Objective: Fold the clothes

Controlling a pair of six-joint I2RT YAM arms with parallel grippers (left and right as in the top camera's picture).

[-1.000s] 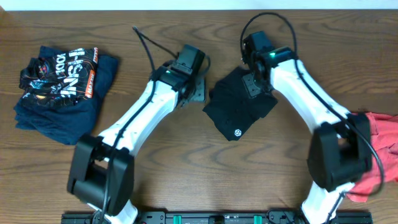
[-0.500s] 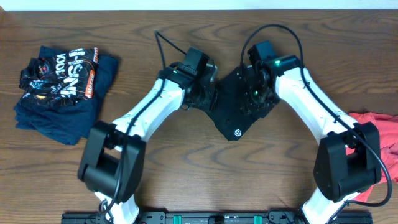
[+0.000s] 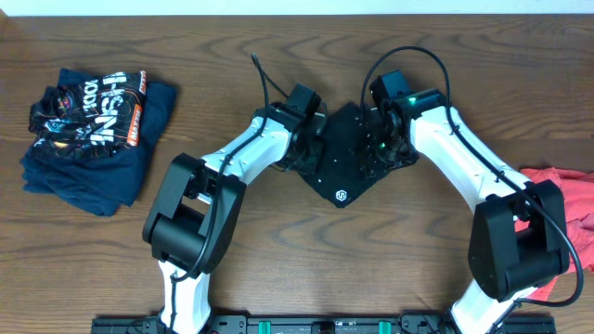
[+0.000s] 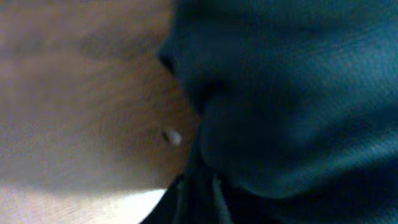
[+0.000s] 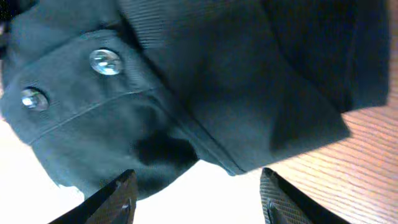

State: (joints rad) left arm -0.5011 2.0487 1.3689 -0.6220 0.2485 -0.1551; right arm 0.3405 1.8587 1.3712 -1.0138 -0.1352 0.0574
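Note:
The black garment (image 3: 345, 165), with a tiny white logo (image 3: 342, 196) at its near corner, lies bunched at the table's middle. My left gripper (image 3: 311, 139) sits at its left edge and is shut on the fabric. In the left wrist view the black garment (image 4: 292, 93) fills the right side and the fingertips show at the bottom edge. My right gripper (image 3: 380, 141) hovers over the garment's right part. It is open (image 5: 198, 180), with nothing between its fingertips (image 5: 124, 186). Two metal snaps (image 5: 104, 61) show on the cloth just beyond them.
A pile of navy printed clothes (image 3: 93, 130) lies at the far left. A coral-red garment (image 3: 568, 199) hangs at the right edge, by the right arm's base. Bare wooden table (image 3: 260, 241) spreads in front of the black garment.
My left gripper has moved right onto the black garment's left edge and closed there. The garment has shifted slightly left. My right gripper has stayed open over it.

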